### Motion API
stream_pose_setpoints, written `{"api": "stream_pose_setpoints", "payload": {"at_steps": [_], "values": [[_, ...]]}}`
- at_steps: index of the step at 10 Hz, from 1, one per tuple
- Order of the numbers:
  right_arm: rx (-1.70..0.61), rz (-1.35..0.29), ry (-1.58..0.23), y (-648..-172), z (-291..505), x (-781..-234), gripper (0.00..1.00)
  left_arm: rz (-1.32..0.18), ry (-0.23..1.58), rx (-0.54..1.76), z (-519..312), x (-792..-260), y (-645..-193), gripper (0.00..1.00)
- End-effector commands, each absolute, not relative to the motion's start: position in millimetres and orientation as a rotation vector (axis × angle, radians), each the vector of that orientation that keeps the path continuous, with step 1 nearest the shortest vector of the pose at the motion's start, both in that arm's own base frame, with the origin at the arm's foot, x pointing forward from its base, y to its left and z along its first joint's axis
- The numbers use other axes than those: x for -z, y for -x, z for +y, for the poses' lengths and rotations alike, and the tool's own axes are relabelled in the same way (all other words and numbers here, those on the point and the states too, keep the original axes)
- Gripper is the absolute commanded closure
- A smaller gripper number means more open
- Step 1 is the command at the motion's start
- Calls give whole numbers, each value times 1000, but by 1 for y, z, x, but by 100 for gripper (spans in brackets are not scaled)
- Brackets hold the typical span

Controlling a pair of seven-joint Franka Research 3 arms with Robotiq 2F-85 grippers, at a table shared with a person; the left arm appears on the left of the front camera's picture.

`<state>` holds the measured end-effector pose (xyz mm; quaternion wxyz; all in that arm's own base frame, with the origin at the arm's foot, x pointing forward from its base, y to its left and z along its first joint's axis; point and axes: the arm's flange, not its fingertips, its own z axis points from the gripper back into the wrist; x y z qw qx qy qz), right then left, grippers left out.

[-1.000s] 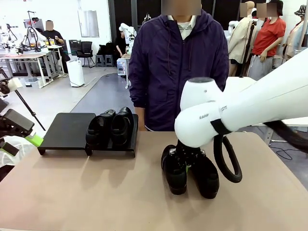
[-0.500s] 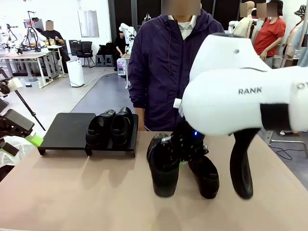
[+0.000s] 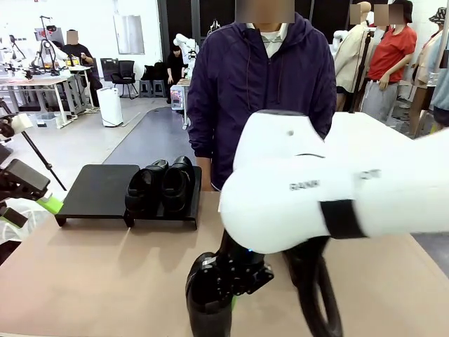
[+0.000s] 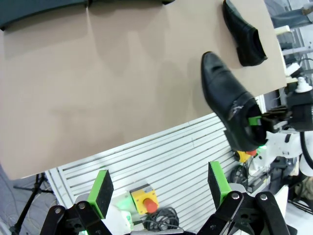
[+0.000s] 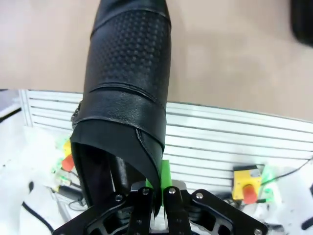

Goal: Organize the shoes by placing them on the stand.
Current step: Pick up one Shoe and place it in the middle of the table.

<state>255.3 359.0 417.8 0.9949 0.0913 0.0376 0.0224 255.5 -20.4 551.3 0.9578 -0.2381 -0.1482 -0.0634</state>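
Observation:
The black stand (image 3: 95, 188) sits at the table's far left, with two glossy black shoes (image 3: 163, 184) side by side on its right half. My right gripper (image 3: 237, 275) is shut on the heel rim of a third shoe (image 3: 208, 303), held in the air low over the table's near edge. In the right wrist view that shoe (image 5: 128, 83) runs away from the shut gripper (image 5: 156, 192). A fourth shoe (image 4: 243, 33) lies on the tabletop. My left gripper (image 4: 159, 186) hangs open off the table's left side, its gripper (image 3: 28, 209) holding nothing.
A person in a dark purple jacket (image 3: 261, 91) stands at the far edge behind the table. The stand's left half is bare. The tan tabletop (image 3: 105, 274) is open between the stand and the near edge. My bulky right arm (image 3: 337, 196) blocks the table's right side.
My right arm has lifted one shoe off the table and carried it left and toward the near edge. The other shoe stayed lying where it was. The left arm has not moved.

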Motion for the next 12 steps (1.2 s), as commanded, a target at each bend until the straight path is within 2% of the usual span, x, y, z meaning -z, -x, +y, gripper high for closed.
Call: {"api": "stream_pose_setpoints", "payload": {"at_steps": [1, 5, 11, 12], "values": [[-13, 111, -217, -288, 389, -407, 100, -295, 486, 122, -18, -552, -254, 0], [80, 90, -202, -318, 411, -379, 100, -295, 486, 122, -18, -552, -254, 0], [93, 96, -173, -344, 424, -351, 100, -295, 486, 122, -18, -552, -254, 0], [92, 121, -167, -347, 425, -348, 82, -295, 486, 122, -18, -552, -254, 0]]}}
